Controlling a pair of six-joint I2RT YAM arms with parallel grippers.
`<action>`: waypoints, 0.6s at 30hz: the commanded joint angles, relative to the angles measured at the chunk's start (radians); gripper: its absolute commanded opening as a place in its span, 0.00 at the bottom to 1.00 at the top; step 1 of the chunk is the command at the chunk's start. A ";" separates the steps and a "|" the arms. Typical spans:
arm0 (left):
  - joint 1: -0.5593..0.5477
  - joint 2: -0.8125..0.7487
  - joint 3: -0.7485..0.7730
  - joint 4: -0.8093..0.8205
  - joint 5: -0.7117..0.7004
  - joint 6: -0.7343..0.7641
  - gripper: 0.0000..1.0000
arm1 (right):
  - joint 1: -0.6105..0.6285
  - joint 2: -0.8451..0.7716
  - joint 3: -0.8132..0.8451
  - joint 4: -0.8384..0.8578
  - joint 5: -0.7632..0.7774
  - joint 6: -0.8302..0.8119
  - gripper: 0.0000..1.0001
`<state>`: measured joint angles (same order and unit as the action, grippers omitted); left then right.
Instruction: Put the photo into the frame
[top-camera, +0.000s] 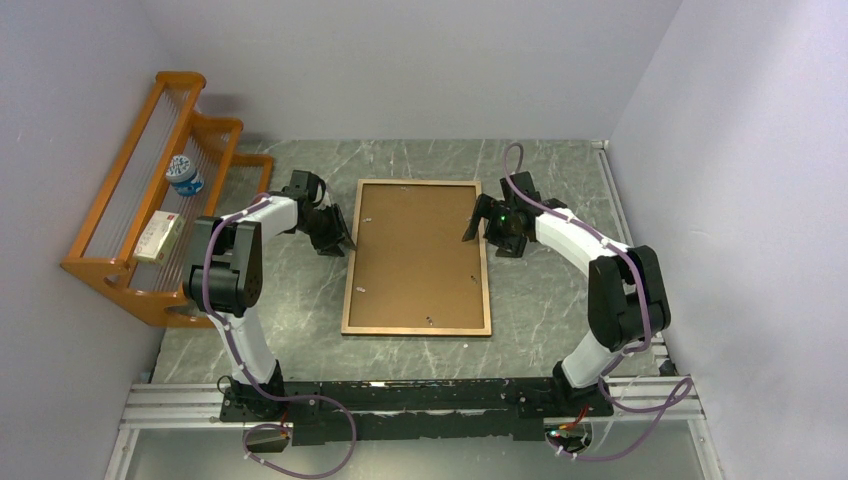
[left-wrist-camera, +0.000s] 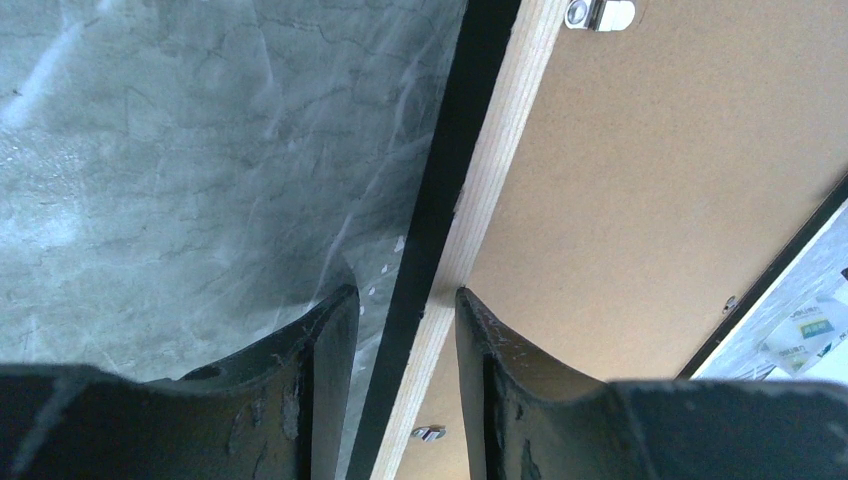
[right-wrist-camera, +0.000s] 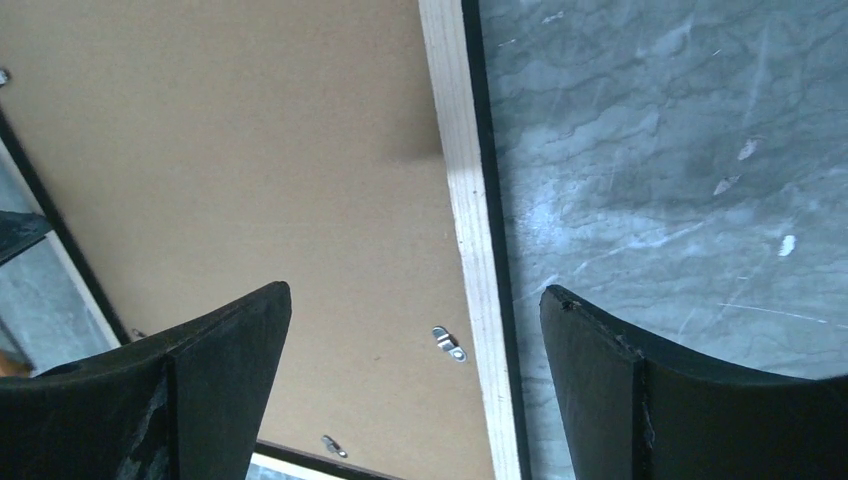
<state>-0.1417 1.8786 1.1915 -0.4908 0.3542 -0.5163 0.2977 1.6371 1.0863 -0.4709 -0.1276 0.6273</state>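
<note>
Frame back-up on bench; left tool loose astride its rail, right tool spread wide (rack off left).

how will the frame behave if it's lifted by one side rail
Probably stiff: the frame has straight wooden rails around a flat backing board. Held by one thin rail, it would likely tilt or swing, being wide. Pushed, it should slide flat on the table, not tip.
</note>
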 joint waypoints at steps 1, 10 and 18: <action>0.002 0.008 0.017 -0.026 0.009 0.014 0.45 | -0.001 0.006 0.011 -0.006 0.053 -0.057 0.97; 0.002 0.029 0.023 -0.059 -0.008 0.015 0.37 | 0.065 0.074 0.068 -0.095 0.064 -0.196 0.84; 0.002 0.044 0.035 -0.069 -0.001 0.026 0.36 | 0.118 0.118 0.090 -0.167 0.056 -0.295 0.74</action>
<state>-0.1406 1.8919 1.2083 -0.5213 0.3843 -0.5167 0.3996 1.7439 1.1351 -0.5842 -0.0860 0.4023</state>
